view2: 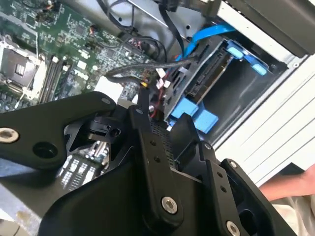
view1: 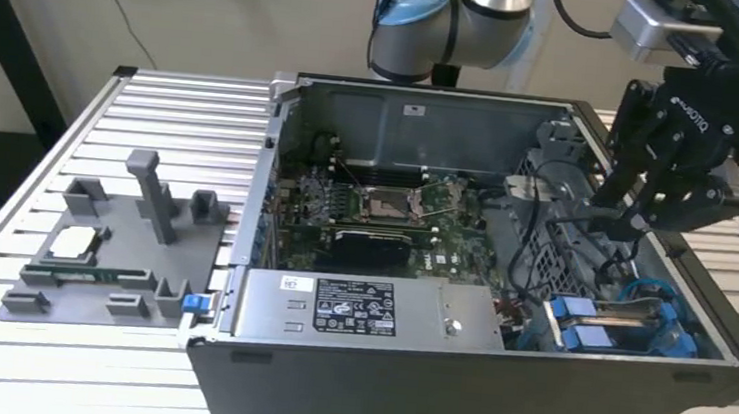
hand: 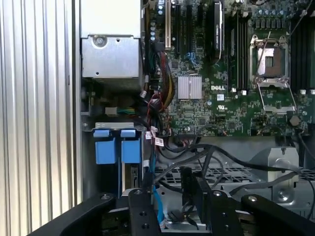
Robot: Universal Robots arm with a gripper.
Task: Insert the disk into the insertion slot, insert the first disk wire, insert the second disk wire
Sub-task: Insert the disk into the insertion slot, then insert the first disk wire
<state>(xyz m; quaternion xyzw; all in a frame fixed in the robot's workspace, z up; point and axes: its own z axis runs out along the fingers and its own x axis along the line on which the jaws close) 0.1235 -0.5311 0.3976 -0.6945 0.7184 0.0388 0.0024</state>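
The disk [view2: 209,78] sits down in its slot at the corner of the open computer case [view1: 460,396], so step one looks done. It shows edge-on in the second wrist view: a flat silver-grey slab clipped in a bright blue carrier [hand: 113,147], two blue tabs side by side at its end. Now the wires: a blue wire [view2: 209,33] and a black wire [view2: 147,66] both run to the disk's connector edge, but whether either is fully seated I cannot tell. The gripper [hand: 170,194] hovers over the cable tangle near the disk, fingers [hand: 141,201] spread apart, clamping nothing, a black connector [hand: 186,179] standing between them.
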